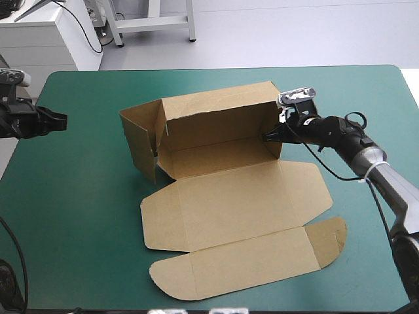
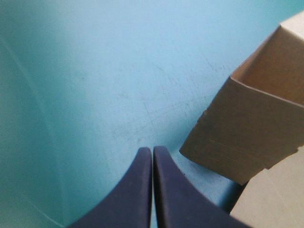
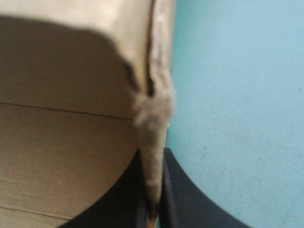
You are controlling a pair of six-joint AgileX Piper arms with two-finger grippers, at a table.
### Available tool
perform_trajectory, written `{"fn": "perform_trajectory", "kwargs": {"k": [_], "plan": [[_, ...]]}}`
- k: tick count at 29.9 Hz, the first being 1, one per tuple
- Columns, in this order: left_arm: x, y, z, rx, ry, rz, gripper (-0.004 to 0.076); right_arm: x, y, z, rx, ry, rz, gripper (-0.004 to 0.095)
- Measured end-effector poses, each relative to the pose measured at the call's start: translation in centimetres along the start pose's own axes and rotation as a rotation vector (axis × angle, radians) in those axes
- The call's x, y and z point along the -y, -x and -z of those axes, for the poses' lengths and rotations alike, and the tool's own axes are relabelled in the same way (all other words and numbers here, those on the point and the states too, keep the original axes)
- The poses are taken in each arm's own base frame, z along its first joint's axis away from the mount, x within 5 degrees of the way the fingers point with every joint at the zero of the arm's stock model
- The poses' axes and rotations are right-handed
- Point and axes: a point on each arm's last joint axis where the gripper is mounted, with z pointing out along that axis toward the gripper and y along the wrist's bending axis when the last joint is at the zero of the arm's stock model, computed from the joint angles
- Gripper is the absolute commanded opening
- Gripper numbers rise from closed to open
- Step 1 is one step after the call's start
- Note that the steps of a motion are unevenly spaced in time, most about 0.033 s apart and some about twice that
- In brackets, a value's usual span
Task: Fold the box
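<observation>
Closest to the front edge of the teal-green table (image 1: 78, 222): a long flap (image 1: 242, 265) of the brown box (image 1: 229, 196), flat down, with round ends. Just behind, joined by a crease, a big panel (image 1: 239, 199), also flat, with a small side flap at each end. Takes up the middle of the table, a little toward the right side.

Next back, the floor (image 1: 216, 160) of the box, with walls up around it and open toward the front. At the left end, a left wall (image 1: 139, 147) standing up, with a short flap turned in beside it. At the right end, the standing board pinched by the right gripper (image 1: 267, 137), on an arm from the right side of the table. Seen from that wrist: two black fingers (image 3: 190, 199) nearly closed, with a thin edge of brown board squeezed between them. Inside of the box on one side, bare table on the other.

About as far back, near the left edge of the table, the left gripper (image 1: 62, 121). Hangs over bare table, well apart from the box, pointing toward it. Its fingers (image 2: 128, 190) pressed together into one point. Seen from that wrist: the left wall of the box ahead and off to one side, not touching.

Farthest back, the tall back wall (image 1: 216, 118), upright along the far side of the floor, its top edge toward the far edge of the table.
</observation>
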Motion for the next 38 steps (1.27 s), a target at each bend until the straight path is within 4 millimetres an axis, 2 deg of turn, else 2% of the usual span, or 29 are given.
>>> {"fn": "perform_trajectory", "kwargs": {"k": [5, 16, 19, 24, 28, 33, 38], "plan": [[-1.1, -0.5, 0.6, 0.037, -0.001, 0.066, -0.0008, 0.2, 0.4, 0.6, -0.082, -0.026, -0.014, -0.0017], [-2.5, -4.3, -2.8, -0.034, -0.013, 0.198, -0.0008, -0.6, 3.8, 3.9, -0.187, -0.011, -0.182, -0.0013], [-2.6, -4.4, -2.9, -0.022, -0.004, 0.205, -0.0008, -0.8, 3.5, 4.7, -0.293, -0.005, -0.197, -0.0013], [-2.6, -4.3, -2.9, -0.011, -0.002, 0.209, -0.0008, -0.6, 1.9, 5.6, -0.505, -0.055, -0.178, -0.0013], [-2.6, -4.3, -2.9, -0.011, -0.003, 0.209, -0.0008, -0.6, 1.7, 6.2, -0.524, -0.064, -0.173, -0.0013], [-2.5, -4.2, -2.9, 0.000, -0.017, 0.217, -0.0008, -0.7, 1.7, 5.9, -0.530, -0.045, -0.174, -0.0014], [-2.5, -4.1, -2.9, 0.001, -0.021, 0.219, -0.0008, -0.3, 1.5, 3.5, -0.516, -0.043, -0.186, -0.0014]]}}
